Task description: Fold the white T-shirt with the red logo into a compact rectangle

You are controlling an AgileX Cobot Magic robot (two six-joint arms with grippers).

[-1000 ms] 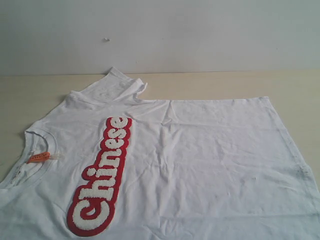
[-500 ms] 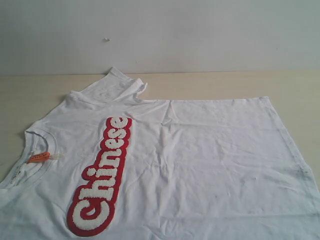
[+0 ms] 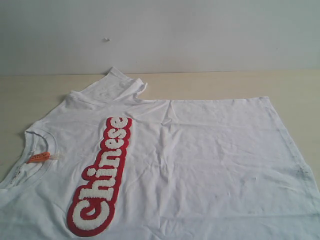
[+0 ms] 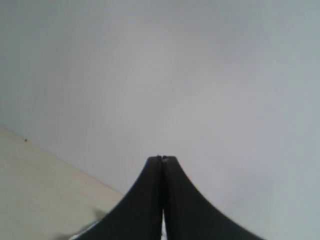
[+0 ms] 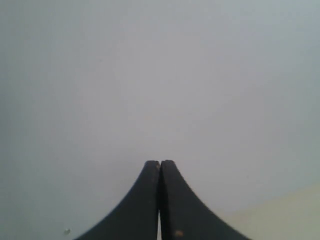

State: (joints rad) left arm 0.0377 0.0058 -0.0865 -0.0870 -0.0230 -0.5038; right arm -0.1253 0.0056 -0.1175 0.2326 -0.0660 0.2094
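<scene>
my left pincer [image 4: 161, 159] clenched, empty, aimed at the wall | white T-shirt [image 3: 200, 160] spread flat on the table [image 3: 300, 82], collar left, red logo [image 3: 100, 177] face up; no fold yet, all folding left | my right pincer [image 5: 160, 162] clenched, empty

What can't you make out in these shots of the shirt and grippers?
- Exterior view: the white T-shirt is cut off at the bottom edge, near sleeve unseen.
- Exterior view: print on the orange neck tag is too small to read.
- Wrist views: left gripper and right gripper face mostly wall; their place relative to the shirt is not shown.
</scene>
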